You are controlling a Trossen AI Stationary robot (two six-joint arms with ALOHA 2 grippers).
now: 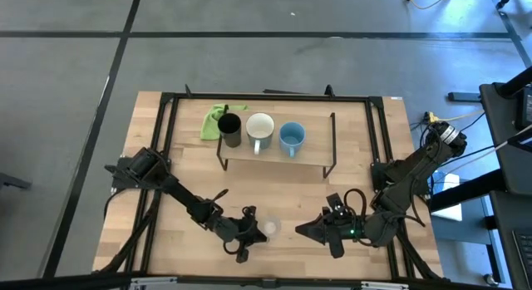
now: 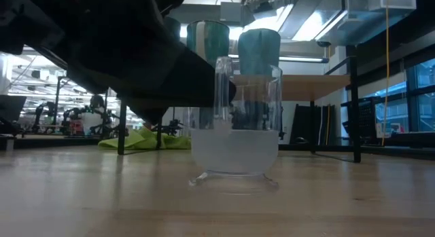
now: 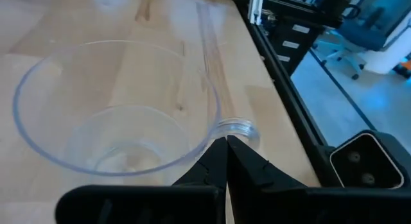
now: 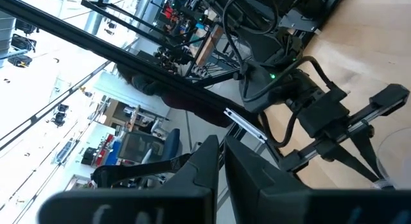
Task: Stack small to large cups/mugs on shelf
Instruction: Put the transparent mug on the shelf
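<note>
Left gripper (image 1: 254, 232): low at the near edge of the table, right beside the clear transparent plastic cup (image 1: 271, 228). In the left wrist view both dark fingers (image 3: 241, 169) pressed flat together with nothing between them, tips just at the cup's rim, so closed and empty, not gripping.

Clear cup: upright on the light wooden tabletop (image 1: 199, 178), alone at the near side, between the two grippers and well apart from the shelf. Looks empty.

Right gripper (image 1: 314, 232): on the cup's other side, near but not touching. Fingers drawn together in the right wrist view, nothing held. Looks like the waiting arm.

Shelf: low light-wood board on thin black metal legs (image 1: 316, 154), toward the far side of the table. Already carrying the black cylindrical cup (image 1: 230, 129), the white handled mug (image 1: 260, 129) and the light blue handled mug (image 1: 292, 138) in a row.

Off to the side: crumpled lime green cloth (image 1: 214, 121) by the black cup, not part of the job.

Step in hand: probably the pickup of the clear cup, the last vessel off the shelf. No grasp yet.

Next move: opening the left fingers first, then straddling the cup's wall or rim and closing gently; thin plastic, likely to slide or tip if nudged by shut fingers. After that, lift and carry to the shelf's free end.
</note>
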